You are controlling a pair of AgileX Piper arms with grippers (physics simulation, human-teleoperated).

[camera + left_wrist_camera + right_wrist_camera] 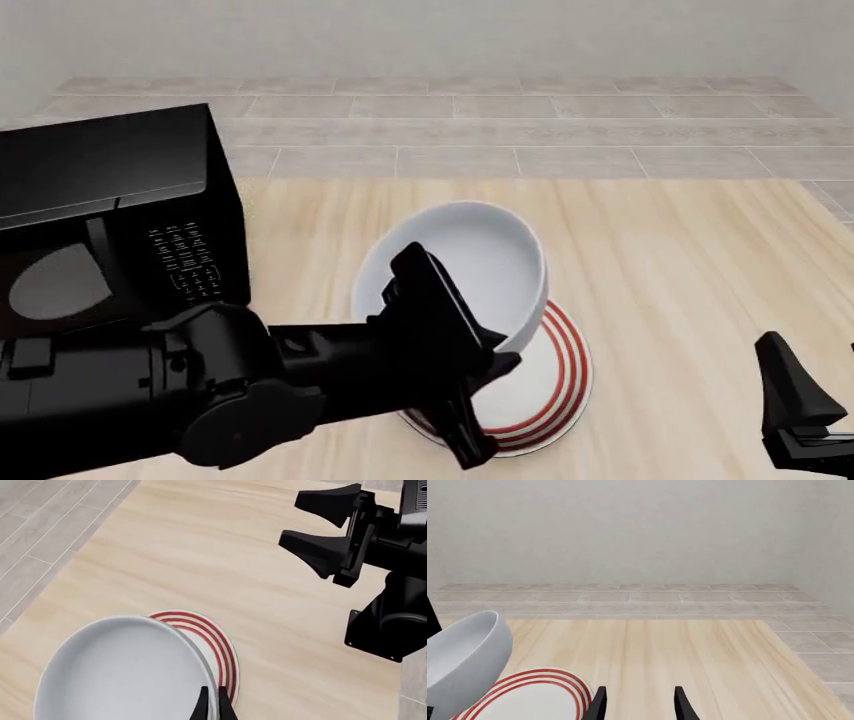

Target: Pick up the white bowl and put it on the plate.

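Gripping the glossy white bowl point(467, 265)'s rim—apparently—left end effector point(212, 707), above the plate point(554, 385).

- No text, brand, number or sign can be read in any of the three views.
- The black box-shaped microwave point(114, 215) has a keypad panel point(183, 262) of small pale marks on its front in the front view, too small and blurred to make out as characters.
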